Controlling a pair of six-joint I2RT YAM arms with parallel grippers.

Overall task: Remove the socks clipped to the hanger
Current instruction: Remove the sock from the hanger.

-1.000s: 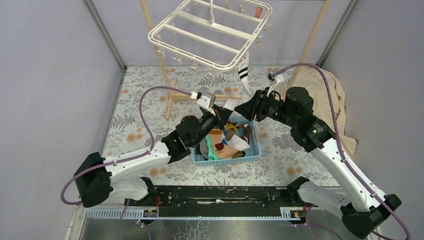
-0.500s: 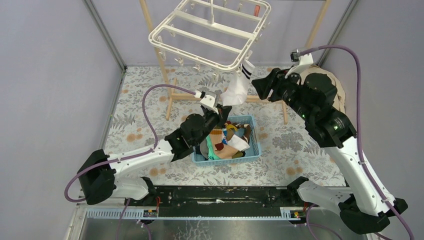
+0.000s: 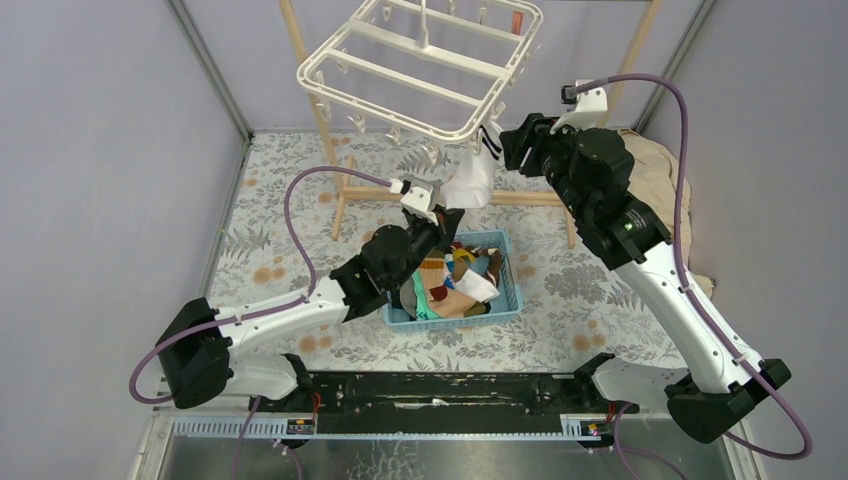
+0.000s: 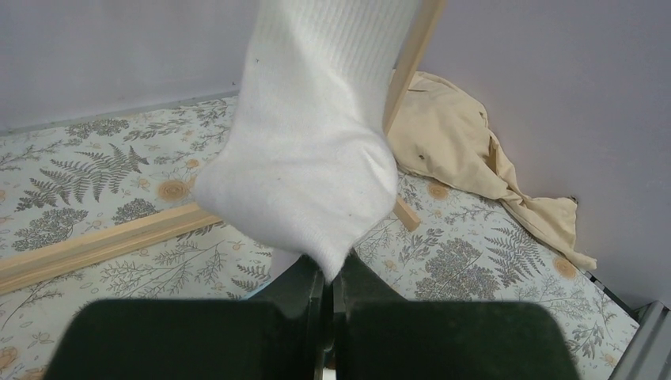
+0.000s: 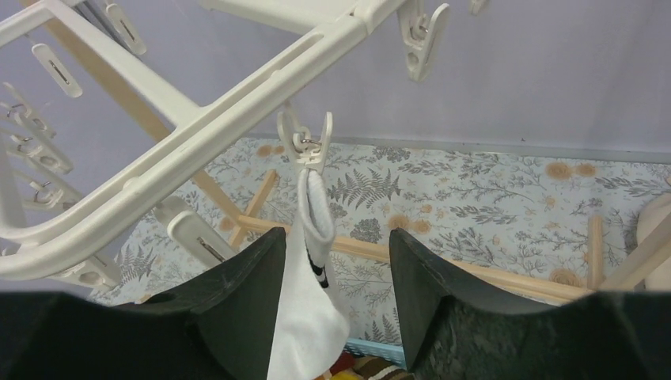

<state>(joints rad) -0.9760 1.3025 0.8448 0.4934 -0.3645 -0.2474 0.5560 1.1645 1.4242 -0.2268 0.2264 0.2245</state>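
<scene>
- Top external view: a tabletop [image 3: 270, 230] covered in a grey fern-and-flower print, closed in by plain lilac walls [image 3: 100, 150].
- One white hanger [image 3: 420, 65] hangs above the far half of that surface. Everything below is placed from it.
- One wooden rack [image 3: 318, 110] of pale poles stands behind and beneath the hanger.
- One beige cloth [image 3: 660, 170] lies crumpled to the right of the hanger, against the wall.
- One blue basket [image 3: 510, 290] sits below the hanger on the near side. It holds a heap of mixed socks [image 3: 450, 285], too tangled for me to count.
- One white sock [image 3: 470, 180] with black bands hangs from a clip [image 5: 305, 142] at the hanger's near right corner.
- One small red-orange piece [image 3: 516, 20] hangs at the hanger's far right edge; it is too small for me to tell what it is.
- My left gripper [image 4: 328, 281] is below the hanger, its fingers pressed together on the toe of the white sock.
- My right gripper [image 5: 336, 261] is just to the right of that clip. Its fingers are spread, pointing at the sock's leg from the right, not yet around it, and I cannot tell whether they touch it.
</scene>
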